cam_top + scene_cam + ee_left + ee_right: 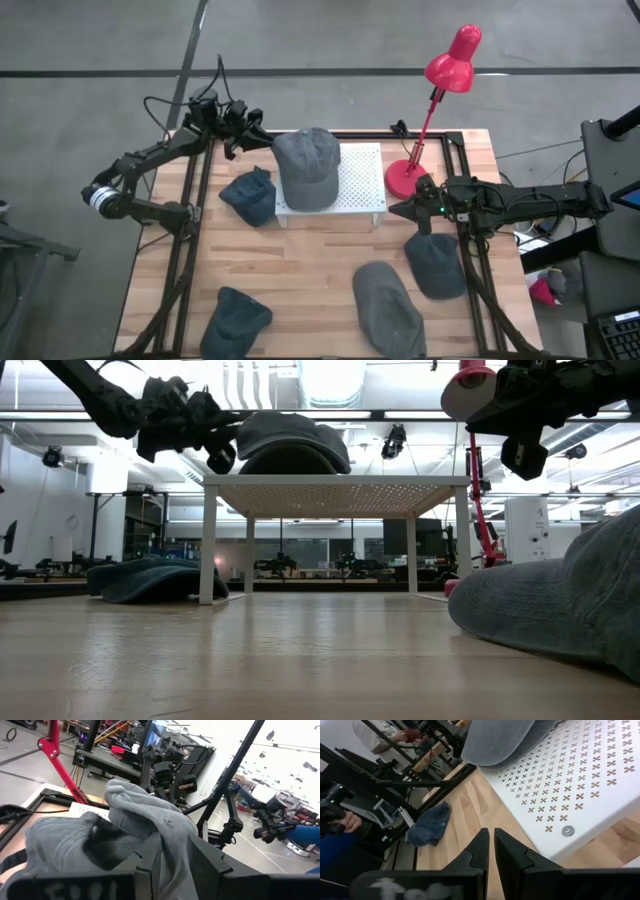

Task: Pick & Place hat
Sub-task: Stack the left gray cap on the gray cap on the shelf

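Note:
A grey cap (306, 165) lies on top of the white perforated stand (362, 175), its brim toward the near edge. The low view shows the cap (290, 442) resting on the stand's top (335, 482). My left gripper (248, 128) is at the cap's far-left side and is shut on its cloth; its wrist view shows grey cloth (150, 815) bunched up between the fingers. My right gripper (408, 212) hovers shut and empty by the stand's right near corner, above the table. In its wrist view the gripper (491, 837) points past the stand (570, 785) and the cap (505, 740). My left gripper pinches the cap's crown cloth at its far-left edge (172, 832) between the two fingers, coming level from the table's far left. The cloth rises in a rumpled peak (120, 790) beyond the fingers. One layer or several, I cannot tell. The rest of the cap lies on the stand.
Several more caps lie on the table: a dark blue one (250, 195) left of the stand, one (435, 265) at the right, one (388, 305) near the middle and one (235, 320) at the near left. A red desk lamp (440, 100) stands right of the stand.

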Controlling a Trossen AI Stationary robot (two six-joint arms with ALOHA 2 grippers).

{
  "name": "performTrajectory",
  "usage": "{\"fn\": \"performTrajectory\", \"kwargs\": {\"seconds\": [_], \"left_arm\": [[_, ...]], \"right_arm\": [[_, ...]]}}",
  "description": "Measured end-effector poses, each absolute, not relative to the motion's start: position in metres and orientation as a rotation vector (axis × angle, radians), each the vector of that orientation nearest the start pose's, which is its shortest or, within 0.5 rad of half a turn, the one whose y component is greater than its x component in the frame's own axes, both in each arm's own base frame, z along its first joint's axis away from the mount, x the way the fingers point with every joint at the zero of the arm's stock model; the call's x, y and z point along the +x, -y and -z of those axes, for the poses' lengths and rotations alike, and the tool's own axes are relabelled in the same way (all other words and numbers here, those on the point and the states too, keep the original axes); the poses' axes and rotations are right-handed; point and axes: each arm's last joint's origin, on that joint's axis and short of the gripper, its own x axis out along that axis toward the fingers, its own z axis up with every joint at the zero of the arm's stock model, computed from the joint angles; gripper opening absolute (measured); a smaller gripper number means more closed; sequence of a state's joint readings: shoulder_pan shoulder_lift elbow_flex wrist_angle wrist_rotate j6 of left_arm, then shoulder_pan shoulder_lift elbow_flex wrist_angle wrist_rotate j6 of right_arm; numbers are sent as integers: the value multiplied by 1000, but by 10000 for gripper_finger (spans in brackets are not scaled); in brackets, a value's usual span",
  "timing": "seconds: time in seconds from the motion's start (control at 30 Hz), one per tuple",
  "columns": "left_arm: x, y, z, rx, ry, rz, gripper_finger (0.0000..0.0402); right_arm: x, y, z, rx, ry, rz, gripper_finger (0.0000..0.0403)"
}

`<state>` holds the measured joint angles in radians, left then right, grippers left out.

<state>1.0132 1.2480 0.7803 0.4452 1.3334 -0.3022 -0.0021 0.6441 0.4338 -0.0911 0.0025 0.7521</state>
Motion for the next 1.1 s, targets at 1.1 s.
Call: {"fn": "performTrajectory", "kwargs": {"seconds": [1.1], "left_arm": [[176, -178, -302, -262, -82, 273, 87]], "right_arm": [[153, 0, -241, 746, -285, 118, 27]]}}
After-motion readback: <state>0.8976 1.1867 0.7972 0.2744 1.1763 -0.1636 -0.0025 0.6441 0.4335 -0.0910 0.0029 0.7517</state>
